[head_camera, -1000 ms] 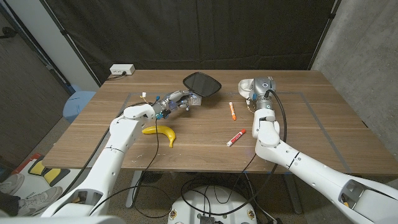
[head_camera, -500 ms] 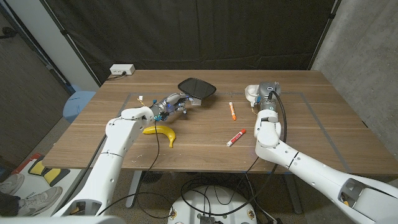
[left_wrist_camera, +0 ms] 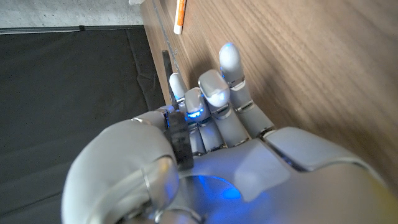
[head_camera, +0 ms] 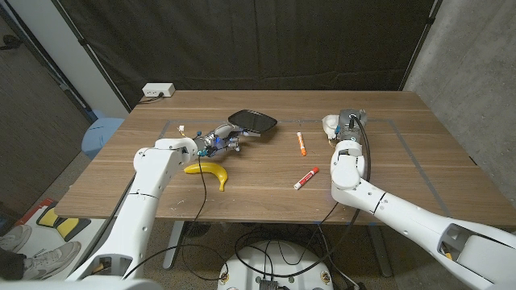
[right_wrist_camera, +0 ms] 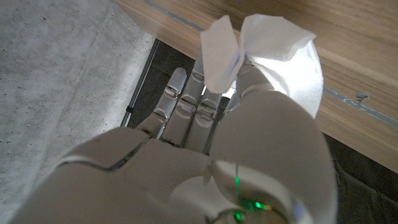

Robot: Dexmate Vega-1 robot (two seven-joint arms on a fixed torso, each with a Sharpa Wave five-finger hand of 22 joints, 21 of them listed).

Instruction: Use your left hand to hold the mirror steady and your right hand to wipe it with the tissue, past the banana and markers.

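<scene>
While our left hand (head_camera: pixel 219 141) grips the mirror (head_camera: pixel 252 122), our right hand (head_camera: pixel 345 123) clutches the tissue (right_wrist_camera: pixel 267 53); we steady first, then wipe gently.

no readable text, labels or signs

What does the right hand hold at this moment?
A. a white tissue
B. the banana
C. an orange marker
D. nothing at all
A: in the right wrist view the right hand grips a white tissue, and the head view shows the same white wad at that hand, while the banana and both markers lie on the table.
</scene>
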